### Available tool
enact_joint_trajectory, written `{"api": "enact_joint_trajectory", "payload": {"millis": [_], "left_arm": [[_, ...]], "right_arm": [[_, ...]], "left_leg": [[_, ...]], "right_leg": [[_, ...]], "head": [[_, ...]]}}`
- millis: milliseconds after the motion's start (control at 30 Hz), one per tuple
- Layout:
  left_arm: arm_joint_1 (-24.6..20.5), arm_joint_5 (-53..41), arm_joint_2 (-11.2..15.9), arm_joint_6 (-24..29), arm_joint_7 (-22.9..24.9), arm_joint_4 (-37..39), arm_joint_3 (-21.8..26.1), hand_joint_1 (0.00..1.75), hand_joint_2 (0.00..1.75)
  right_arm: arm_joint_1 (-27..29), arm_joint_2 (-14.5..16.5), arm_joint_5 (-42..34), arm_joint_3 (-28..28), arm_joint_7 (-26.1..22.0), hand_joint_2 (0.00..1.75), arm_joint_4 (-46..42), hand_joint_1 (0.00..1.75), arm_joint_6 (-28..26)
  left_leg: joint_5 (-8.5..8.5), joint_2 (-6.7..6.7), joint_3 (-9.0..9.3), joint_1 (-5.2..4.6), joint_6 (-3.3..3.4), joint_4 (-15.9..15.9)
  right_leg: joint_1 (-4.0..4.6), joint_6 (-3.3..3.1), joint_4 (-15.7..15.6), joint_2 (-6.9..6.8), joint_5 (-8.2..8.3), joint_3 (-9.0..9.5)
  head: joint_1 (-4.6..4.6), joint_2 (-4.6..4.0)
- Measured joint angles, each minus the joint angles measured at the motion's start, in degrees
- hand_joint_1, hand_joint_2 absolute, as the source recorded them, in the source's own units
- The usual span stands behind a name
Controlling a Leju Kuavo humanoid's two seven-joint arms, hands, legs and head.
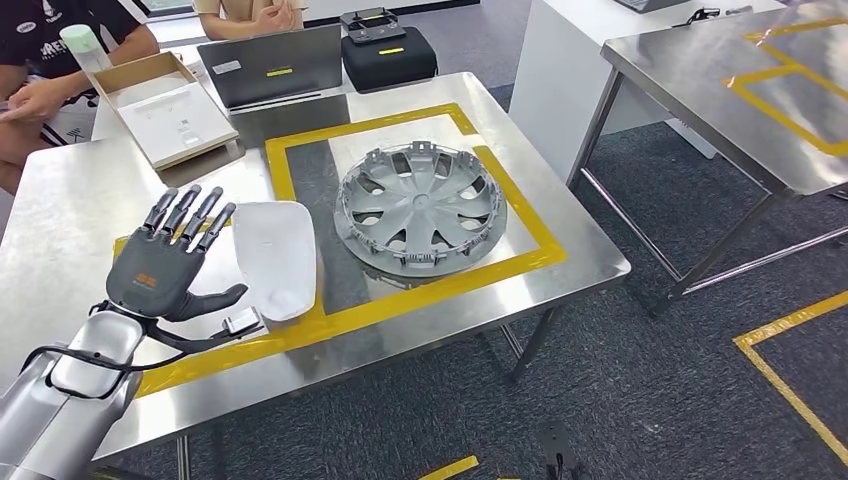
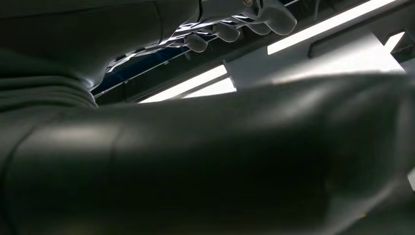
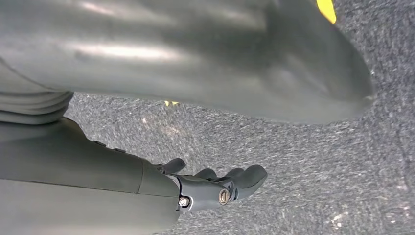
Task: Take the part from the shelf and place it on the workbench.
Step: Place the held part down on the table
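On workbench (image 1: 90, 190): open cardboard box (image 1: 170, 108) holds white sheet | left hand (image 1: 165, 265) fingers spread | right hand (image 3: 215, 188) open, empty

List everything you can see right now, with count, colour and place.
Wheel cover: one, silver-grey, inside the yellow tape frame on the steel workbench.
White part: one, on the workbench left of the wheel cover.
Laptop: one, dark, far edge.
Black case: one, right of the laptop.
Open box: one, cardboard, far left.
Second steel table: one, right.
People: two, seated beyond the workbench.
Left robot hand: dark grey, fingers spread, above the workbench beside the white part.
Right robot hand: dark, above grey carpet.
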Motion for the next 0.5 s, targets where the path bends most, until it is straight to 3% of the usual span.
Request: {"api": "enact_joint_trajectory", "payload": {"millis": [67, 133, 167, 267, 300, 367, 433, 467, 500], "left_arm": [[0.0, 0.0, -0.1, 0.0, 0.0, 0.0, -0.2, 0.00, 0.00], [-0.2, 0.0, -0.3, 0.0, -0.1, 0.1, -0.3, 0.00, 0.00], [-0.3, 0.0, -0.3, 0.0, -0.2, 0.1, -0.4, 0.00, 0.00], [-0.5, 0.0, -0.4, 0.0, -0.4, 0.4, -0.5, 0.00, 0.00], [-0.6, 0.0, -0.4, 0.0, -0.5, 0.6, -0.5, 0.00, 0.00], [-0.7, 0.0, -0.5, 0.0, -0.6, 0.9, -0.6, 0.00, 0.00], [-0.8, 0.0, -0.6, 0.0, -0.7, 1.2, -0.6, 0.00, 0.00], [-0.8, 0.0, -0.6, 0.0, -0.7, 1.4, -0.7, 0.00, 0.00], [-0.8, 0.0, -0.7, 0.0, -0.7, 1.6, -0.7, 0.00, 0.00]], "right_arm": [[0.0, 0.0, -0.1, 0.0, 0.1, 0.00, 0.0, 0.00, 0.0], [-0.1, 0.0, -0.1, 0.0, 0.3, 0.00, 0.0, 0.00, 0.0], [-0.1, 0.0, -0.1, 0.0, 0.5, 0.00, 0.0, 0.00, 0.0], [-0.2, 0.1, -0.3, 0.0, 0.9, 0.00, 0.0, 0.00, -0.1], [-0.2, 0.1, -0.3, 0.0, 0.9, 0.00, 0.0, 0.00, -0.1], [-0.2, 0.1, -0.3, 0.0, 0.9, 0.00, 0.0, 0.00, -0.1], [-0.2, 0.1, -0.2, 0.0, 0.8, 0.00, 0.0, 0.00, -0.1], [-0.2, 0.1, -0.2, 0.0, 0.8, 0.00, 0.0, 0.00, -0.1], [-0.2, 0.1, -0.2, 0.0, 0.8, 0.00, 0.0, 0.00, -0.1]], "left_leg": [[-0.05, 0.01, -0.19, 0.19, -0.33, 0.5], [-0.02, -0.09, -0.64, 0.19, -1.07, 1.1], [0.11, -0.16, -0.92, 0.11, -1.48, 1.4], [0.77, -0.26, -1.55, 0.10, -2.78, 1.5], [0.20, -0.23, -1.93, 0.18, -3.20, 2.0], [-3.42, -0.16, -3.57, 0.44, -3.88, 6.0], [-8.09, -0.12, -5.75, 0.66, -4.40, 13.2], [-9.29, -0.12, -6.24, 0.74, -4.55, 15.9], [-9.34, -0.12, -5.81, 0.78, -4.57, 16.7]], "right_leg": [[-0.18, 0.06, -5.8, -0.06, 4.68, 1.88], [-0.06, -0.23, -12.0, -0.02, 7.82, 4.32], [-0.03, -0.57, -13.4, 0.03, 8.25, 4.69], [0.00, -2.05, -13.7, 0.14, 8.73, 3.81], [-0.01, -2.56, -13.7, 0.11, 9.14, 3.50], [-0.11, -3.37, -13.9, 0.02, 10.05, 2.67], [-0.04, -3.65, -13.9, 0.02, 10.90, 1.55], [-0.01, -3.67, -13.8, 0.01, 11.31, 0.98], [0.01, -3.64, -13.8, 0.02, 11.71, 0.45]], "head": [[0.00, -0.01], [0.01, -0.01], [0.00, -0.01], [-0.02, 0.00], [-0.05, 0.00], [-0.20, 0.00], [-0.31, 0.00], [-0.29, 0.00], [-0.30, 0.00]]}}
